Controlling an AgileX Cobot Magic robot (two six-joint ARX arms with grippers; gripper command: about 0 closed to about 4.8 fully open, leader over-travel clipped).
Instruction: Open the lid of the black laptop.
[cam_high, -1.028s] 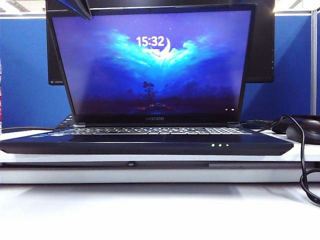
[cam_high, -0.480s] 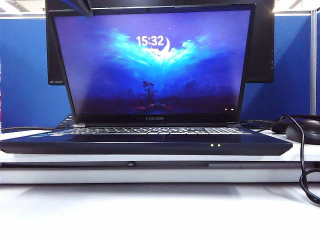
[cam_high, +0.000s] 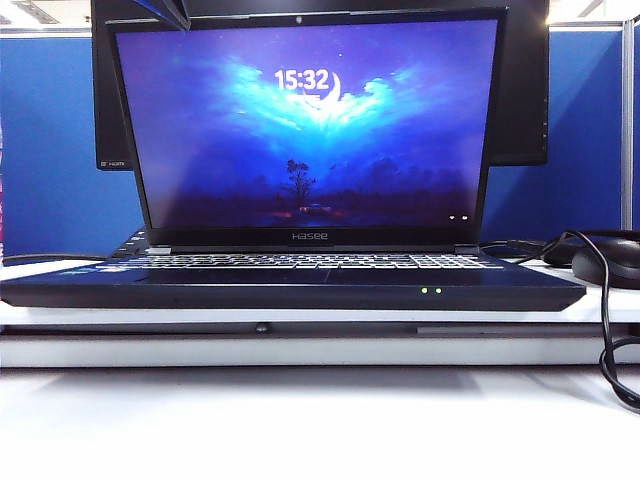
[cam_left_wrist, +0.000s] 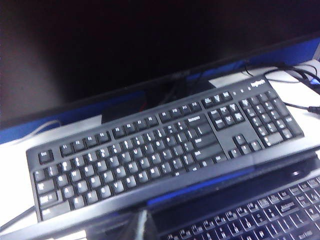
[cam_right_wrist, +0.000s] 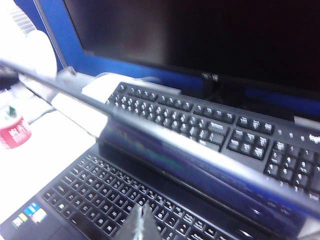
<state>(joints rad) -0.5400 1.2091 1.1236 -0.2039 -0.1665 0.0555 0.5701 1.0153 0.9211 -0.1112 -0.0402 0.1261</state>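
- Lid (cam_high: 310, 130) is the thing to judge: it already stands raised, close to upright, above the black laptop (cam_high: 290, 292), with its lit screen facing the exterior camera.
- Nearest to that camera is the laptop's front edge with its green LEDs. Behind the edge comes the keyboard deck, then the hinge line from which the lid rises.
- The lid's long axis runs side to side, parallel to the laptop's front edge. Any further swing would carry its top edge backward, away from the keyboard deck.
- Left gripper (cam_high: 165, 12) hangs at the lid's upper left corner, fingers pressed together and holding nothing. Its wrist view looks over the lid's top edge from the screen side.
- Right gripper (cam_right_wrist: 140, 222) sits above the laptop's keyboard, just on the screen side of the lid's top edge. Its fingers appear pinched to a point and empty, though that view is blurred.
- The left arm looks nearer the top edge than the right, with one toward each end.
- Beyond the lid lie a separate keyboard (cam_left_wrist: 165, 150) and, farthest back, the monitor (cam_high: 520, 90).
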